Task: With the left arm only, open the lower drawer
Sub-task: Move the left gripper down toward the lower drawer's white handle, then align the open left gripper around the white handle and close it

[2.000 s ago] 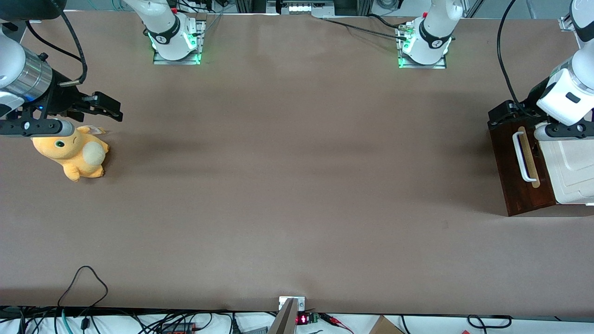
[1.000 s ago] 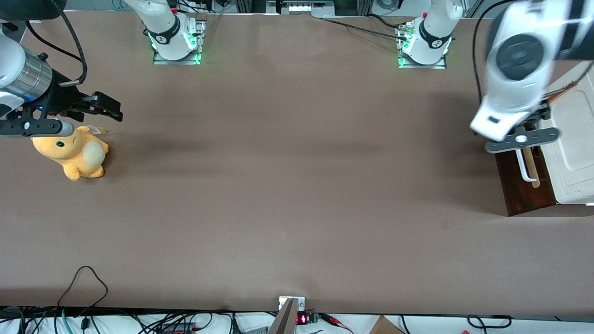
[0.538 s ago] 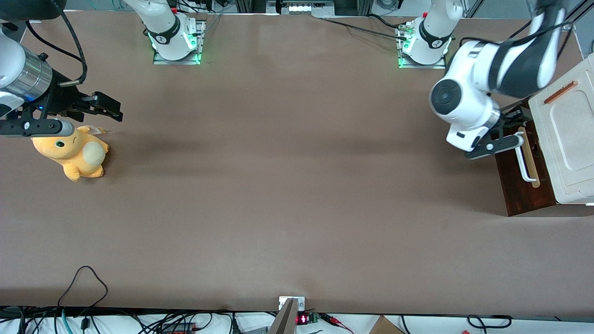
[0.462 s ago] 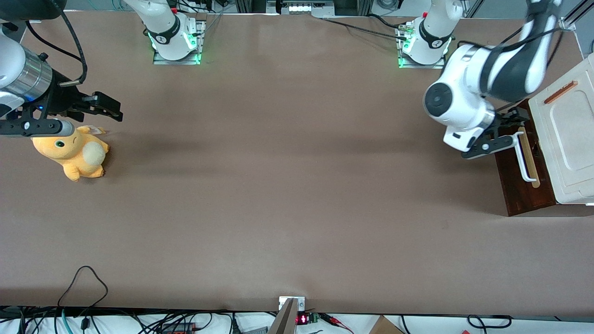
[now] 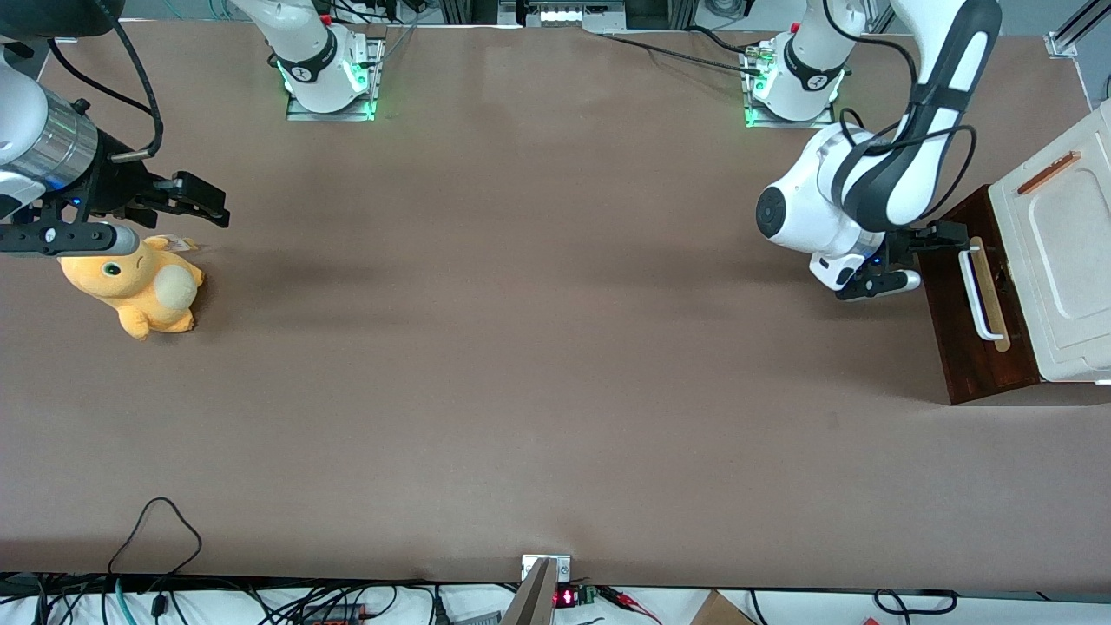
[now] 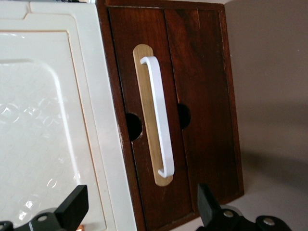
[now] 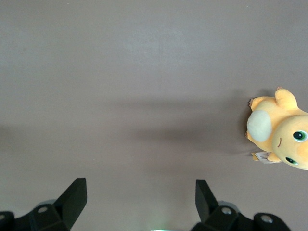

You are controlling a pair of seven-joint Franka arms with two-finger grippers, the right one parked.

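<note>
The lower drawer [image 5: 959, 338] shows its dark reddish-brown front [image 6: 207, 96], pushed in flush with the cabinet. Its white bar handle [image 5: 976, 295] [image 6: 159, 115] runs along a light wood strip. The left arm's gripper [image 5: 922, 257] [image 6: 139, 211] hovers in front of the drawer front, near the handle end farther from the front camera. It is open wide with nothing between its black fingers [image 6: 72, 207], and it touches neither the handle nor the wood. The cream-white box body [image 5: 1059, 252] [image 6: 43, 120] sits above the drawer.
An orange plush toy [image 5: 139, 291] [image 7: 281, 130] lies toward the parked arm's end of the table. The two arm bases [image 5: 790, 87] stand at the table edge farthest from the front camera. Brown table surface [image 5: 538, 347] stretches in front of the drawer.
The left arm has swung from over the cabinet top down to the front of the drawer, toward the parked arm's end. The drawer has not moved.
</note>
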